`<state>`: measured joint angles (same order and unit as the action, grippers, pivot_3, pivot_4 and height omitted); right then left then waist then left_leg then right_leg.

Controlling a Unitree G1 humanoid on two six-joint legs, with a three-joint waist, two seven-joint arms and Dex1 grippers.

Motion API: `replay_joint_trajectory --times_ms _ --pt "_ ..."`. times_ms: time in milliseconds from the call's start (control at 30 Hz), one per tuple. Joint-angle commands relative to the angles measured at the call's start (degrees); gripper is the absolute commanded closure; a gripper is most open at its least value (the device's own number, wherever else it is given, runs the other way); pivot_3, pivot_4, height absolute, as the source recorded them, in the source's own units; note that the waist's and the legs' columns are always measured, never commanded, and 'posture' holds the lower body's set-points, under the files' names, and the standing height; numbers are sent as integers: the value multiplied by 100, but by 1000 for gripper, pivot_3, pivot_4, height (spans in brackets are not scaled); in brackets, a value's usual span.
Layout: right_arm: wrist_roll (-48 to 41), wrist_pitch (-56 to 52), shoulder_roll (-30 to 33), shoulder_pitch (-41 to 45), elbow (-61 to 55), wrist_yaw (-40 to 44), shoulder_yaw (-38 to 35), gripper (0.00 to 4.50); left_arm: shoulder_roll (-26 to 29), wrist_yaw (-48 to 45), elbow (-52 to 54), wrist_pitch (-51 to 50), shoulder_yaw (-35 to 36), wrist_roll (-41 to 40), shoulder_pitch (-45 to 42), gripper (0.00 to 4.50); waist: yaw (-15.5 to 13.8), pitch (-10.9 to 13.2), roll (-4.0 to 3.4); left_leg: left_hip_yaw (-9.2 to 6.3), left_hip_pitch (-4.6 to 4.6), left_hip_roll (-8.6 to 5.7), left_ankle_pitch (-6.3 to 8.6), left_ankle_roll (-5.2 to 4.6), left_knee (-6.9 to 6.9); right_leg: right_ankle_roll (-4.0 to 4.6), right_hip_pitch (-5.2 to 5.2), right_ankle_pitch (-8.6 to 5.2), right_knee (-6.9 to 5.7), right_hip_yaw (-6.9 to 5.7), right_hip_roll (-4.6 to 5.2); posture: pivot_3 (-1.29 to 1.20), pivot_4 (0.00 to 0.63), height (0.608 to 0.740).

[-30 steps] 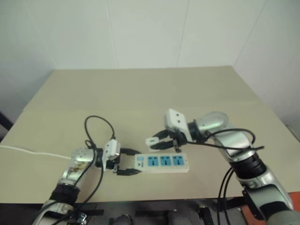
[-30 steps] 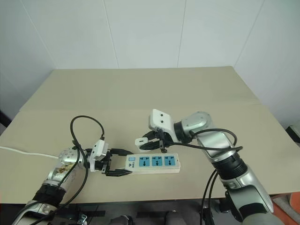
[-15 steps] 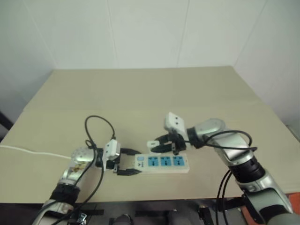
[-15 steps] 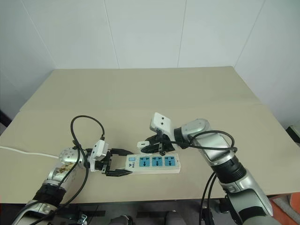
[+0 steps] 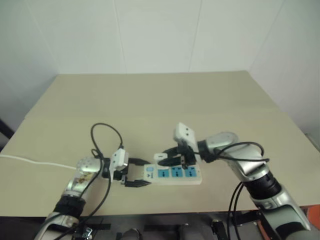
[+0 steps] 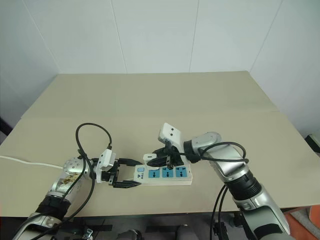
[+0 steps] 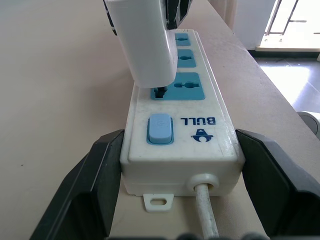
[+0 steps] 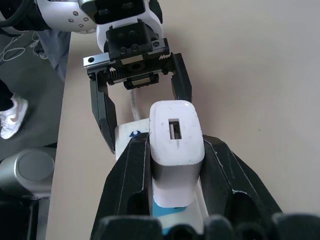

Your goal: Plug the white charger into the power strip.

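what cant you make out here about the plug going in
- Left wrist view: the white charger sits at the first socket of the power strip, but its body hides the prongs' depth.
- Right wrist view: the right gripper and charger cover that socket.
- Eye views: the contact is too small to judge.

Table (image 6: pixel 165 100): large, rectangular, matte beige top, one faint seam running across its width; far edge set close to the wall.
Wall (image 6: pixel 150 35): white panels, thin vertical joints, continuing round both rear corners.
Floor (image 8: pixel 30 90): dark grey beside the table edge; pale and brightly lit (image 7: pixel 295 75) on the other side.
Window or glazed door (image 7: pixel 295 22): probable, with dark upright bars and daylight behind; view too partial to confirm.
Lighting: even, soft, no hard shadows on the tabletop.
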<state>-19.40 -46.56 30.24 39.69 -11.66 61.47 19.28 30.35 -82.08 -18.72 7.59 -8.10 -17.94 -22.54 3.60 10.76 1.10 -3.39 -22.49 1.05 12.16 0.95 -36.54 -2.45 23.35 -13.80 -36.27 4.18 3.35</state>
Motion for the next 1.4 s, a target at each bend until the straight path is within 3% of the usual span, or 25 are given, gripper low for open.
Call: replay_joint_trajectory --times_ms 33,333,533,1100,1400 --pt "-86 137 -85 -65 -76 -115 -126 3380 84 -11 -107 -3 -58 150 47 1276 2 0 0 0 0 0 0 0 0 0 0 0 0 0 0 0 150 740" --pt "-64 392 33 -315 -9 -117 -197 3380 105 -11 -105 13 -69 169 56 1276 9 -2 3 0 2 0 0 0 -6 0 -2 0 -7 0 -1 0 150 740" --pt "-129 1419 271 -842 39 431 -301 3380 124 -19 -98 13 -86 150 61 1276 -18 -3 5 0 1 -2 0 0 -8 -2 -7 -1 -3 0 1 0 150 740" --pt "276 2833 -61 -955 928 702 -37 3380 158 33 -43 20 -79 153 122 1276 -1 -12 16 1 18 0 0 0 -18 -2 -19 -1 -20 1 -1 0 150 740" --pt "733 3045 -305 -930 1261 462 193 3380 165 60 -7 22 -102 159 129 1276 38 -34 38 2 41 2 0 0 -19 2 -25 -5 -47 3 -4 0 150 740"
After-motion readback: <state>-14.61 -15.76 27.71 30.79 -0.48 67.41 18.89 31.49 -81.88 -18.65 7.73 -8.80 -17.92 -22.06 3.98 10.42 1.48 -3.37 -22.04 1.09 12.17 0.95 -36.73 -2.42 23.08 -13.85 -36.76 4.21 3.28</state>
